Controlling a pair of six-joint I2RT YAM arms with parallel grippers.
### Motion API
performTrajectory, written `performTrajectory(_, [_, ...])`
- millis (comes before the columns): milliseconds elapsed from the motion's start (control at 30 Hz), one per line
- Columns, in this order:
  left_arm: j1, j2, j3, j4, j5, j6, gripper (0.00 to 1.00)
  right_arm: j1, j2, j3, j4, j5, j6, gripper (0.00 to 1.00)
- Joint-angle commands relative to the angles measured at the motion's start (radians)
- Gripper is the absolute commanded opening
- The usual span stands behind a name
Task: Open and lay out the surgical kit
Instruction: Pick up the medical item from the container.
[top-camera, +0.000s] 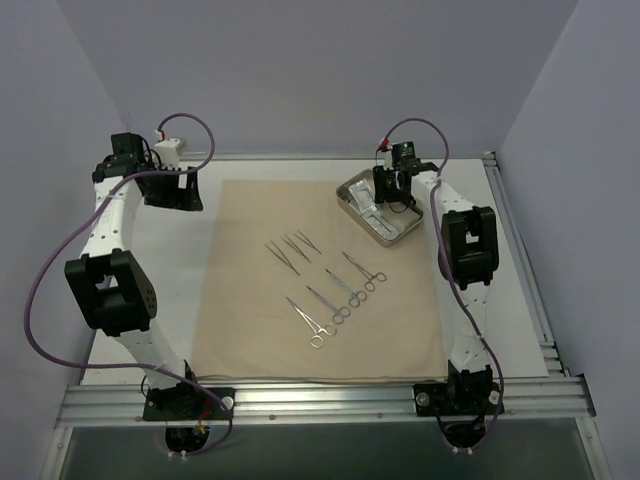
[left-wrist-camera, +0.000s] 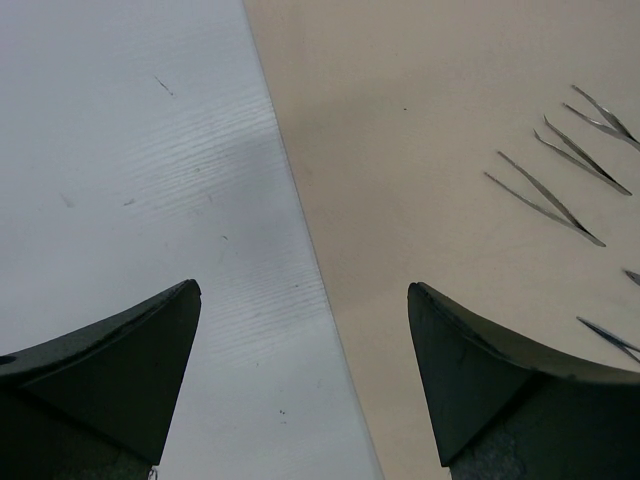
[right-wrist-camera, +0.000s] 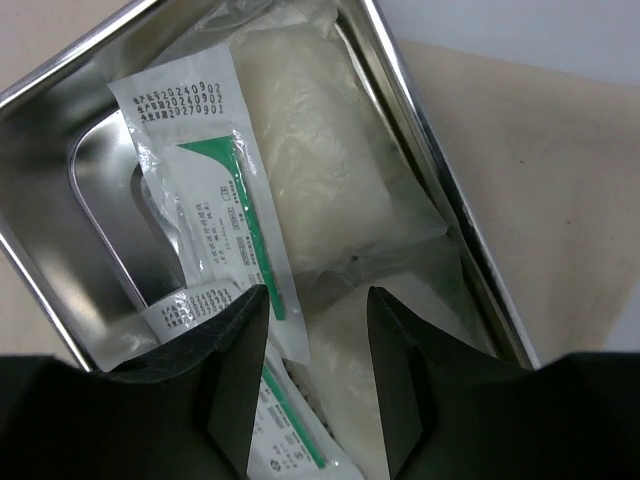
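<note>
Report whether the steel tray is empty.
Not empty. The steel tray holds gauze packs and a clear printed packet.

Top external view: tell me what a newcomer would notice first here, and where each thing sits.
The spread tan cloth fills the middle of the scene, with thin tweezers and ring-handled clamps laid out in rows at its centre. At its far right corner sits a shiny steel tray, the right gripper over it with jaws apart above a green-printed packet and gauze. The left gripper hangs wide open over the cloth's left edge.
</note>
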Motion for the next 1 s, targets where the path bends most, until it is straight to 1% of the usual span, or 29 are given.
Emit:
performTrajectory(0, [-0.013,0.026,0.072,-0.026,-0.020,-0.011,0.94,-0.004,0.031,0.097,0.033,-0.103,-0.021,0.41])
performTrajectory(67, [-0.016,0.037,0.082,-0.026,-0.029,-0.009,0.94,-0.007,0.059,0.126,0.024,-0.123,-0.026,0.40])
performTrajectory(200, [-0.017,0.063,0.091,-0.029,-0.040,-0.008,0.94,-0.009,0.104,0.131,0.024,-0.161,-0.026,0.38])
performTrajectory(267, [-0.017,0.075,0.095,-0.029,-0.043,-0.008,0.94,-0.009,0.111,0.133,0.022,-0.172,-0.028,0.36])
performTrajectory(433, [-0.017,0.090,0.100,-0.029,-0.045,-0.008,0.94,-0.009,0.137,0.146,0.007,-0.192,-0.029,0.35])
performTrajectory(500, [-0.017,0.095,0.102,-0.029,-0.046,-0.006,0.94,-0.009,0.142,0.149,-0.004,-0.204,-0.026,0.33])
performTrajectory(667, [-0.017,0.095,0.100,-0.026,-0.048,-0.002,0.94,-0.007,0.125,0.123,-0.005,-0.229,-0.028,0.33])
performTrajectory(967, [-0.017,0.096,0.109,-0.027,-0.045,-0.002,0.94,-0.007,0.059,0.106,-0.028,-0.209,-0.031,0.35])
